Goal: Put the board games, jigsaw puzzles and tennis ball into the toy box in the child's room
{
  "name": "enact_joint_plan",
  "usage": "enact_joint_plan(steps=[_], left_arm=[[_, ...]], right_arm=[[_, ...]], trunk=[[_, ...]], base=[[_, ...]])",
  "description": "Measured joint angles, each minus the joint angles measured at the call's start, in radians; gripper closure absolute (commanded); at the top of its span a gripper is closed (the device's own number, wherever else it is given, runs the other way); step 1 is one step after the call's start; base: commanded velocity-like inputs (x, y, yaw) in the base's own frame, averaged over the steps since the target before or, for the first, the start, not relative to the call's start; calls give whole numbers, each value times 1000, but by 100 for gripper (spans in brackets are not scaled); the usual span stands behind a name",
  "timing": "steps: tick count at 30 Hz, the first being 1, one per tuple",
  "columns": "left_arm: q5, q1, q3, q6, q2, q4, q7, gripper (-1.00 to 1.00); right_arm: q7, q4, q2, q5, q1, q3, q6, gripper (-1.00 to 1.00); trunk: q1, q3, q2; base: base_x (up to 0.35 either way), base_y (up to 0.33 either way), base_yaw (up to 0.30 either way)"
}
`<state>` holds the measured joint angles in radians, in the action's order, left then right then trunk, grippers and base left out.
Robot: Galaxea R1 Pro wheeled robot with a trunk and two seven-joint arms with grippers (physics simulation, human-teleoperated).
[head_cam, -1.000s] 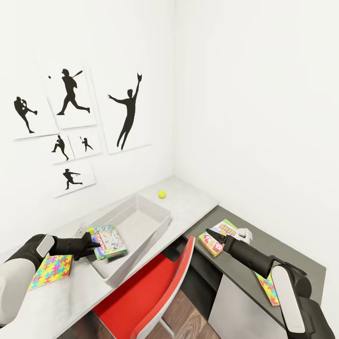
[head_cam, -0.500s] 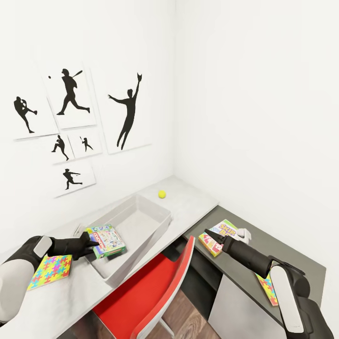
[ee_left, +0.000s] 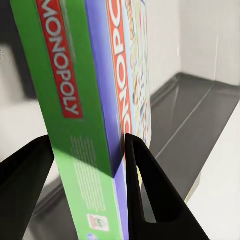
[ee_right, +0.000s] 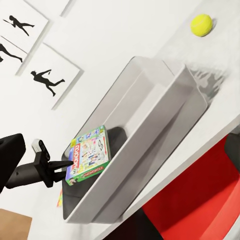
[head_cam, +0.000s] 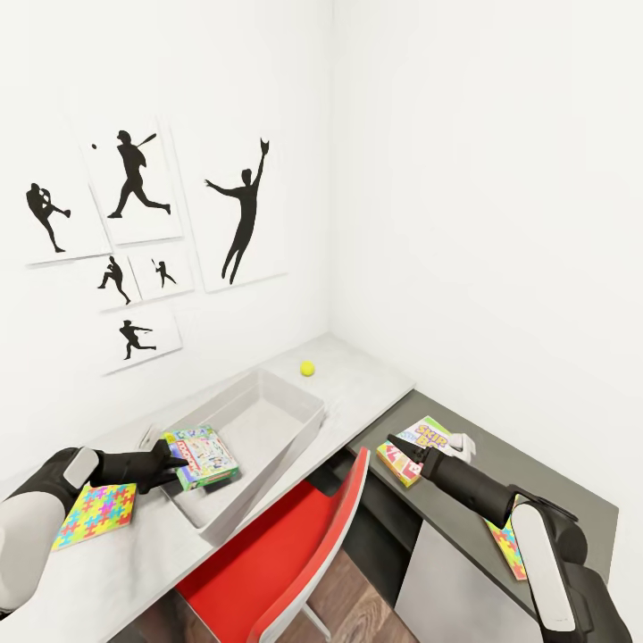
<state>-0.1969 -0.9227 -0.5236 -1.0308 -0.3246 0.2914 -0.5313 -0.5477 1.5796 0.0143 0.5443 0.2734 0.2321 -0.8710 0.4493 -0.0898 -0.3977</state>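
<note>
My left gripper (head_cam: 171, 465) is shut on the white and green Monopoly board game (head_cam: 204, 457), holding it over the left end of the pale grey toy box (head_cam: 268, 413). The left wrist view shows both fingers (ee_left: 150, 190) pressed on the game's (ee_left: 85, 100) faces. The tennis ball (head_cam: 307, 368) lies on the table (head_cam: 375, 384) behind the box. One jigsaw puzzle (head_cam: 96, 515) lies under my left arm. My right gripper (head_cam: 398, 442) hovers over the yellow-green board game (head_cam: 413, 446) on the dark cabinet top; its jaws are unclear. A second jigsaw (head_cam: 505, 546) peeks from under my right arm.
A red chair (head_cam: 295, 554) is tucked under the table in front of the toy box. The small white object (head_cam: 461, 440) beside the yellow-green game is part of my right gripper. White walls with silhouette prints (head_cam: 134, 187) close off the table's far sides.
My left gripper and the Monopoly game have shifted slightly to the left at the bin's end. The right arm has barely moved.
</note>
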Motion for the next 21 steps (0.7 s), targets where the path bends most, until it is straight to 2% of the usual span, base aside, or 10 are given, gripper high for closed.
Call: enact_joint_plan(steps=[8, 14, 21], left_arm=[[-1, 0, 0, 0, -1, 0, -1, 100], [-56, 0, -19, -8, -2, 0, 3, 100], [-62, 0, -21, -8, -2, 0, 3, 100]], right_arm=[[0, 0, 0, 0, 0, 0, 0, -100], [1, 0, 0, 0, 0, -1, 0, -100], [1, -1, 0, 0, 0, -2, 0, -100]], trunk=[[0, 0, 0], [0, 0, 0], [0, 0, 0]], base=[[0, 0, 0], [0, 0, 0], [0, 0, 0]])
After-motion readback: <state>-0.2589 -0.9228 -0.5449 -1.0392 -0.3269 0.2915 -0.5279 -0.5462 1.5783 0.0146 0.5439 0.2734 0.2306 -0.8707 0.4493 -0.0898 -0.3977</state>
